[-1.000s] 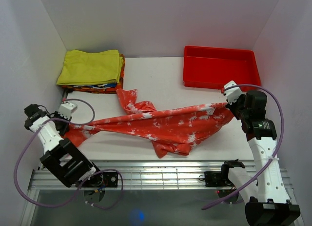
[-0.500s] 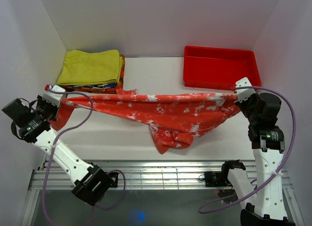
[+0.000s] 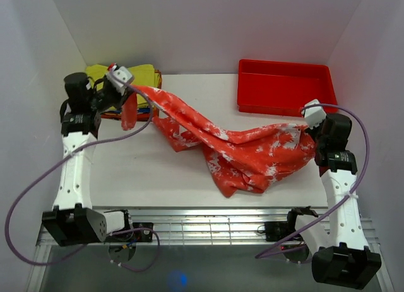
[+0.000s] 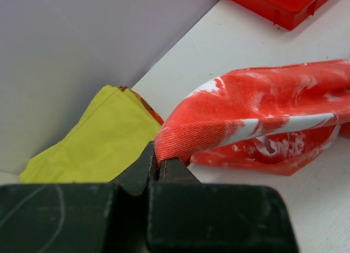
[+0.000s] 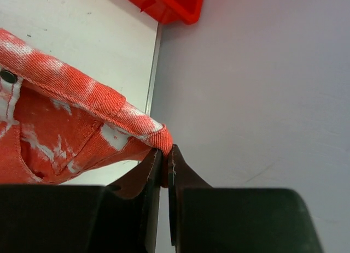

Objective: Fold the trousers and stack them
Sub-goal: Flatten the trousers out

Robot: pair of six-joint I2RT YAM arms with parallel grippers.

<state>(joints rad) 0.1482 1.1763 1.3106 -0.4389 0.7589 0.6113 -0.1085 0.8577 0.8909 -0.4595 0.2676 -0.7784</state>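
Note:
The trousers (image 3: 240, 147), red-orange with white blotches, hang stretched between my two grippers and sag onto the table in the middle. My left gripper (image 3: 129, 89) is shut on one end of them, raised at the far left beside the yellow garment. In the left wrist view the cloth (image 4: 229, 122) is pinched at my left gripper (image 4: 160, 168). My right gripper (image 3: 307, 127) is shut on the other end, at the right. In the right wrist view the hem (image 5: 109, 108) runs into my right gripper (image 5: 166, 165).
A folded yellow garment (image 3: 113, 81) lies on a small stack at the back left, also in the left wrist view (image 4: 93, 143). A red plastic tray (image 3: 285, 87) stands at the back right. White walls close in on both sides. A metal rail (image 3: 208, 222) runs along the front.
My left gripper has swung from the near left up and back to the yellow stack, carrying its end of the trousers. The right gripper moved slightly. The cloth now sags diagonally.

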